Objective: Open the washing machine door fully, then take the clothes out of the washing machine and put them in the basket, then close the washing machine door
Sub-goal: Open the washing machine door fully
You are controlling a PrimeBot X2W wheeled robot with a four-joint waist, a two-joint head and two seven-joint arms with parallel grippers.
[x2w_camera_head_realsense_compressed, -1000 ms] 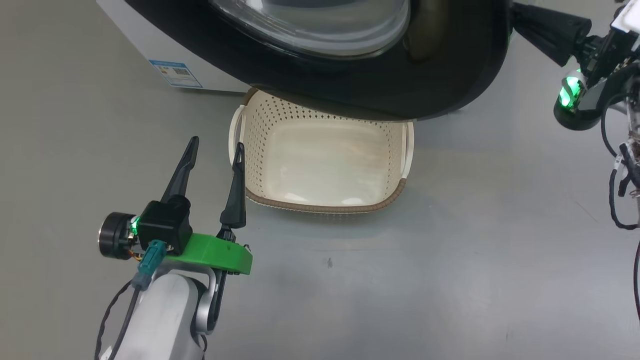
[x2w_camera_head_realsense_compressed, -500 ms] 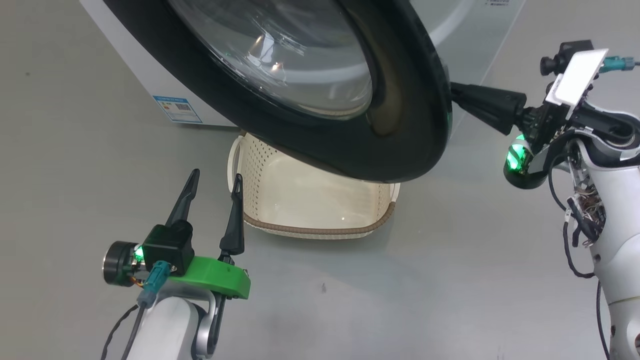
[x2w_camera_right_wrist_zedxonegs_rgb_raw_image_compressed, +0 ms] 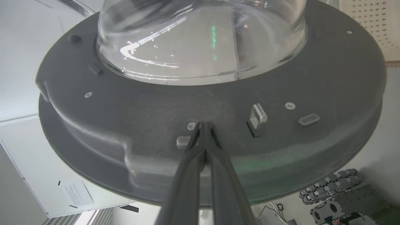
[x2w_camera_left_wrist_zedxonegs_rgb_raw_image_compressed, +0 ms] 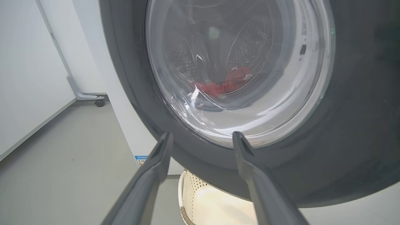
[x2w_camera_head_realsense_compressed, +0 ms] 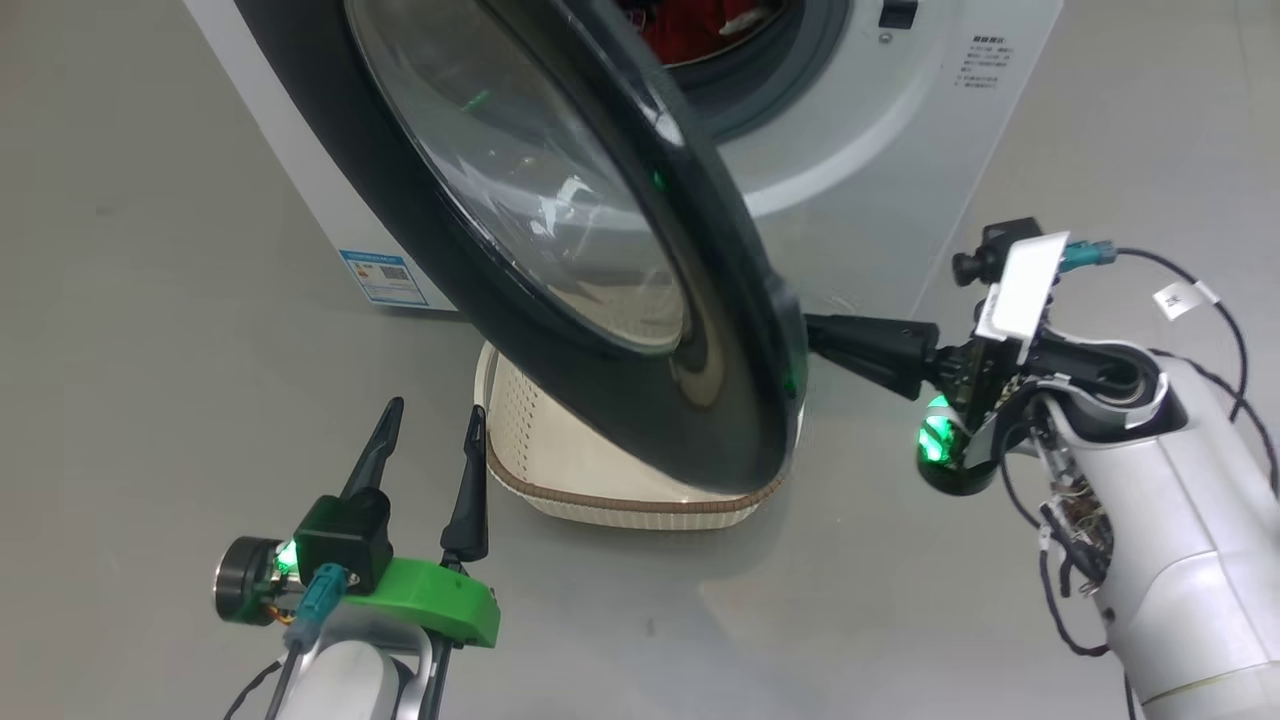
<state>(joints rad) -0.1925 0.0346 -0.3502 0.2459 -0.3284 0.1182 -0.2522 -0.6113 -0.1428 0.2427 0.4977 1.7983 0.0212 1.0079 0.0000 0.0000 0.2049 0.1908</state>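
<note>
Nearest, the left hand [x2w_camera_head_realsense_compressed: 438, 410] hovers well above the floor [x2w_camera_head_realsense_compressed: 150, 330] with its two fingers spread wide and nothing between them, above and beside the left end of the basket [x2w_camera_head_realsense_compressed: 620, 502]; the basket stands on the floor before the machine, empty so far as it shows, its far part under the overhanging door. Beyond it the washing machine door [x2w_camera_head_realsense_compressed: 540, 230] stands part-way swung out, edge toward the camera; the right hand [x2w_camera_right_wrist_zedxonegs_rgb_raw_image_compressed: 204, 125], fingers pressed together and gripping nothing, has its tips against the door's inner face, just beside the latch hook [x2w_camera_right_wrist_zedxonegs_rgb_raw_image_compressed: 257, 117]. Behind, the washing machine [x2w_camera_head_realsense_compressed: 880, 180] shows its porthole partly uncovered, and the clothes [x2w_camera_head_realsense_compressed: 690, 25] lie red inside the drum.

The step in hand looks to be the first, opening the door, and it is not yet fully open; the next move calls for carrying the push on round the hinge until the door clears porthole and basket; then the open left hand could reach in for the clothes.
</note>
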